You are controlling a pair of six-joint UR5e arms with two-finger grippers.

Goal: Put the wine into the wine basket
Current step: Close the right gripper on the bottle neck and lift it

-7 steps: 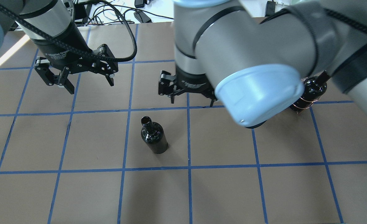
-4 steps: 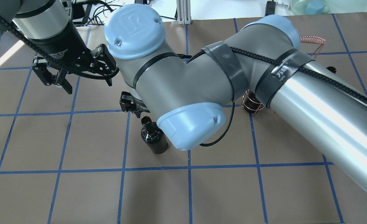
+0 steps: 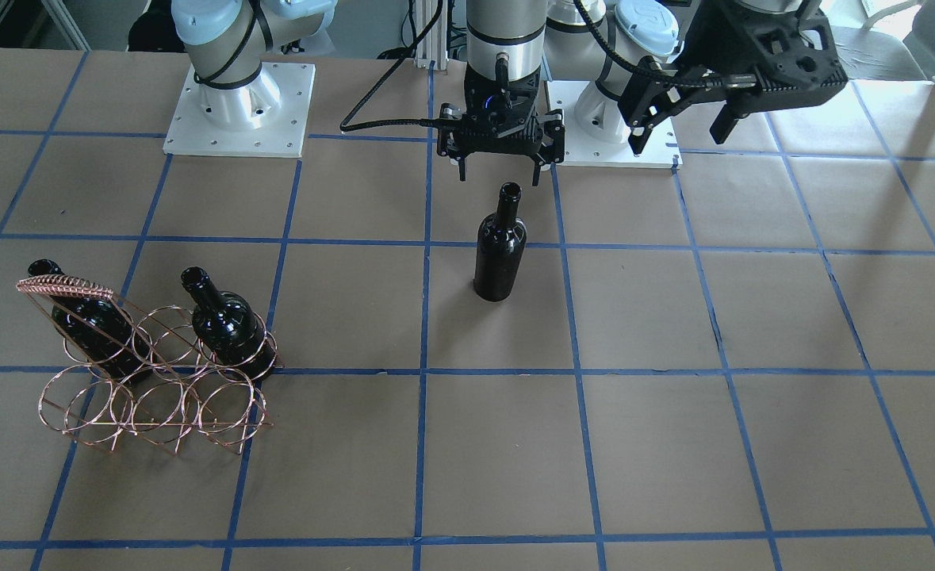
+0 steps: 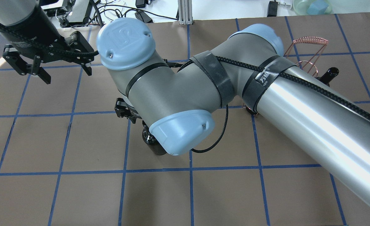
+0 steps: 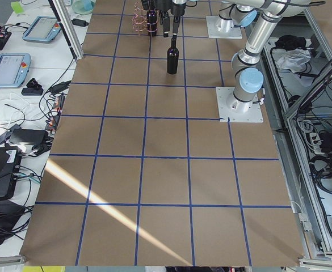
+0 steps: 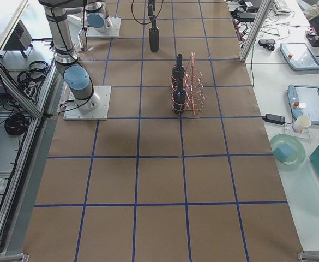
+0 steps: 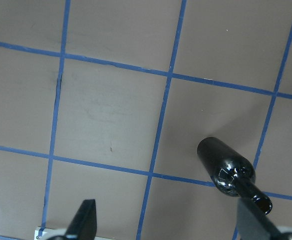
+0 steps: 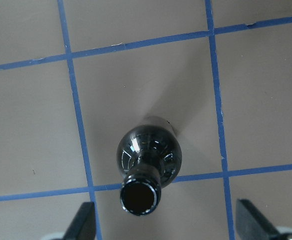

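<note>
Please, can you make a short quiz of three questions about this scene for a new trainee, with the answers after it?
1. How many bottles stand in the wire basket?
2. True or false: the right gripper is shut on the lone bottle.
3. What describes the left gripper?
A. It hangs over the basket.
B. It is open, off to one side of the lone bottle, and holds nothing.
C. It is shut on a bottle.

Key
1. Two.
2. False: its fingers are wide apart, near the bottle's mouth.
3. B.
</note>
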